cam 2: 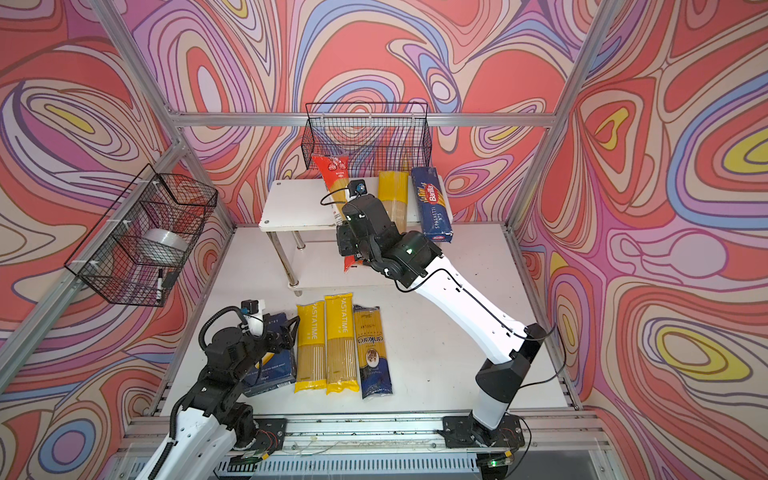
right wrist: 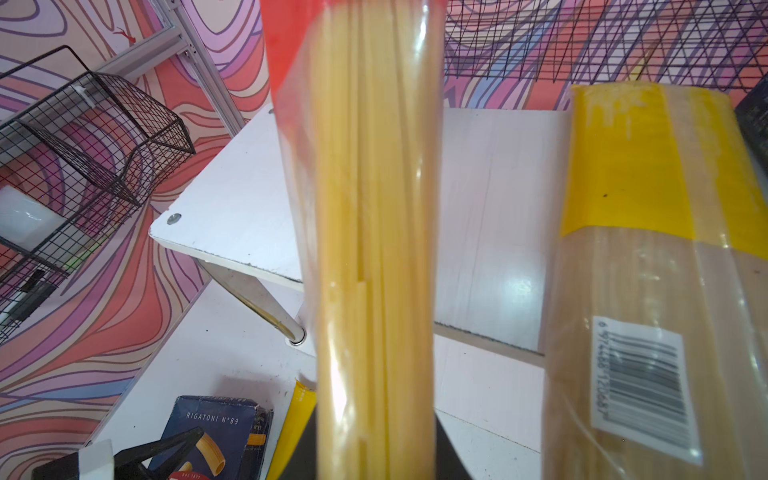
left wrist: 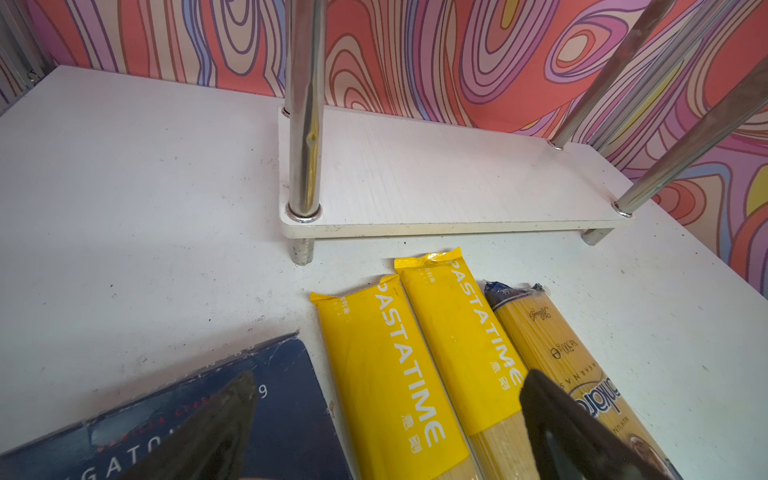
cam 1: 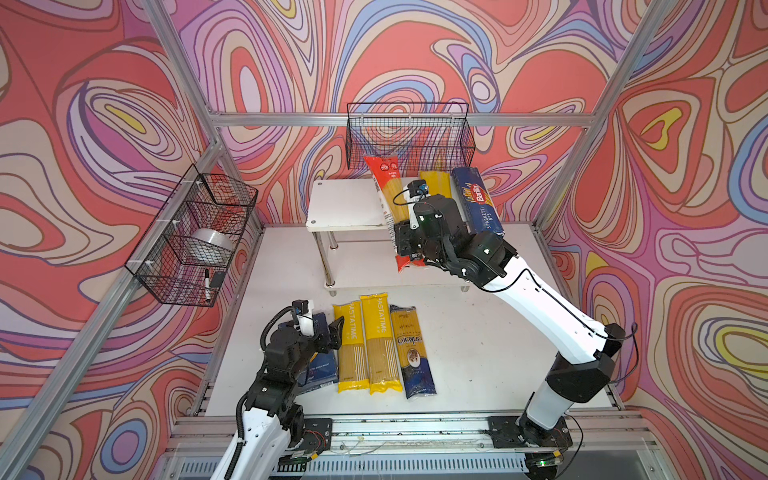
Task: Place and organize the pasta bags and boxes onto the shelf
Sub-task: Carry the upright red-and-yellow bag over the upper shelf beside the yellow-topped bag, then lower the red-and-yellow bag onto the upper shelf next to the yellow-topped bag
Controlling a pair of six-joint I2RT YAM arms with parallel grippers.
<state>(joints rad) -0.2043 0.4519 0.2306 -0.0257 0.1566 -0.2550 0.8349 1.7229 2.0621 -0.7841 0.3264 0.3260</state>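
Right now your right pincer (cam 1: 409, 249) is pressed shut on the red-ended bag (cam 1: 388, 195), gripping it near its lower end. The long packet reaches out over the top board of the shelf (cam 1: 345, 203), slanted, with its near end hanging past the front edge. That low grip looks chosen so the free length can go down first beside the yellow-ended bag (cam 1: 436, 185) and the Spaghetti box (cam 1: 478, 199), which already lie side by side on that board. You cannot tell from these views whether the packet touches the board.

The film is clear and glossy over stiff, straight strands, so expect it to slip a little between the pads. The board is smooth white laminate on chrome tube legs.

Your left pincer (left wrist: 390, 386) hangs spread above the desk (cam 1: 478, 332), between the rigatoni box (cam 1: 324, 370), matte blue card with scuffed corners, and the waiting row: two yellow packets (cam 1: 352, 349) and the gold-and-navy bag (cam 1: 413, 353).
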